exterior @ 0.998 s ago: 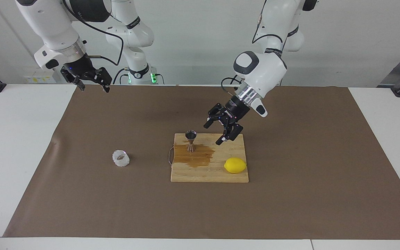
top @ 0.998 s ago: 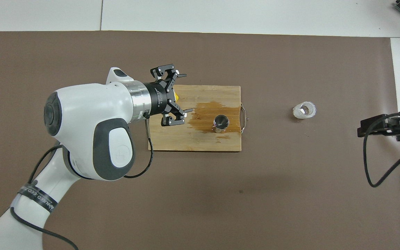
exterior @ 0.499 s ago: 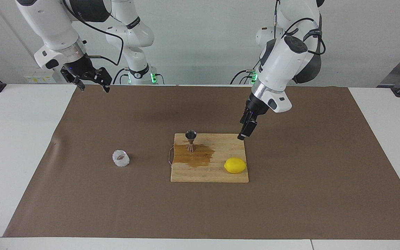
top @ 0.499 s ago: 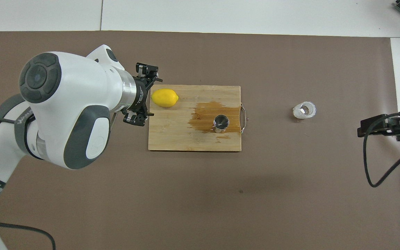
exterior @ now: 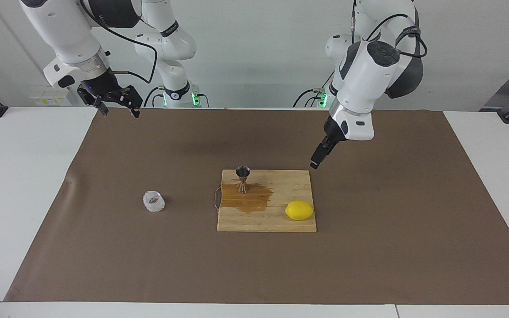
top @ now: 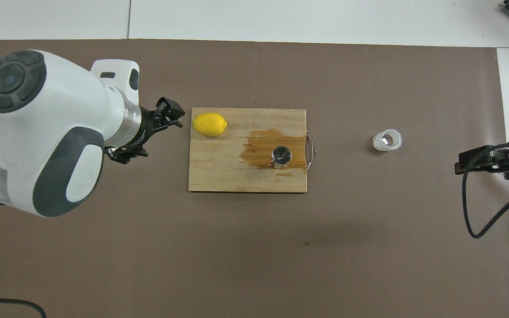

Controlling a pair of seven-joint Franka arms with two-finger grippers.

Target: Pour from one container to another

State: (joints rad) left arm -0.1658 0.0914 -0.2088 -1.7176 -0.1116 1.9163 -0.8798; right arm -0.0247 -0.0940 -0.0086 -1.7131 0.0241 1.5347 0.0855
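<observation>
The steel jigger [exterior: 242, 179] [top: 281, 156] stands upright on the wooden cutting board [exterior: 267, 223] [top: 237, 176], in a brown spill [exterior: 250, 199]. The clear faceted glass cup [exterior: 153, 202] [top: 387, 140] sits on the brown paper, off the board toward the right arm's end. My left gripper [exterior: 316, 161] [top: 161, 138] hangs open and empty over the paper, just off the board's edge at the left arm's end. My right gripper [exterior: 119, 111] [top: 460, 163] waits open and empty over the paper's edge at the right arm's end.
A yellow lemon [exterior: 299, 210] [top: 210, 124] lies on the board's corner farthest from the robots, at the left arm's end. A wire handle [top: 310, 150] sticks out of the board toward the cup. Brown paper [exterior: 369, 247] covers the table.
My left gripper has drawn back from over the board, off its edge toward the left arm's end, lifting and turning as it went. The right arm, jigger, cup and lemon have not moved.
</observation>
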